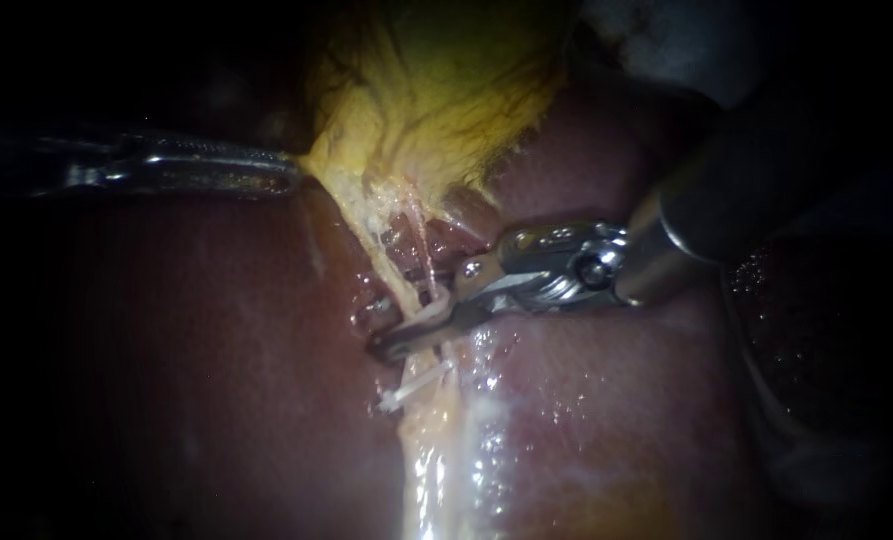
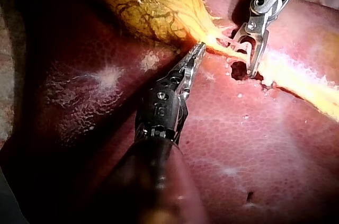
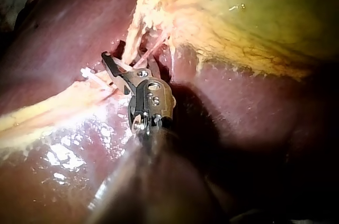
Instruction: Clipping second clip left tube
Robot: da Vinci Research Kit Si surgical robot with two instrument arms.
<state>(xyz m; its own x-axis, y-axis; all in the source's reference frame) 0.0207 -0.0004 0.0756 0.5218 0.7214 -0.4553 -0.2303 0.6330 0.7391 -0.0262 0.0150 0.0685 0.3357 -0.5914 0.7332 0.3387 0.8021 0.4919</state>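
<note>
The yellow-green gallbladder (image 1: 436, 90) lies on the dark red liver (image 1: 206, 360). From its neck two thin strands run down; the pale left tube (image 1: 384, 258) is the thicker one. My right instrument (image 1: 418, 322) comes in from the right, and its jaws stand open astride the left tube, one on each side. Lower on the same tube sits a white clip (image 1: 408, 392). My left instrument (image 1: 288, 178) is shut on the gallbladder's edge and holds it taut. In the left wrist view the right instrument (image 2: 249, 54) shows a gap between its jaws.
Pale, glistening fatty tissue (image 1: 446, 460) runs down from the clip over the liver. The right instrument's thick shaft (image 1: 706, 220) fills the upper right. Dark tissue lies at the far right edge.
</note>
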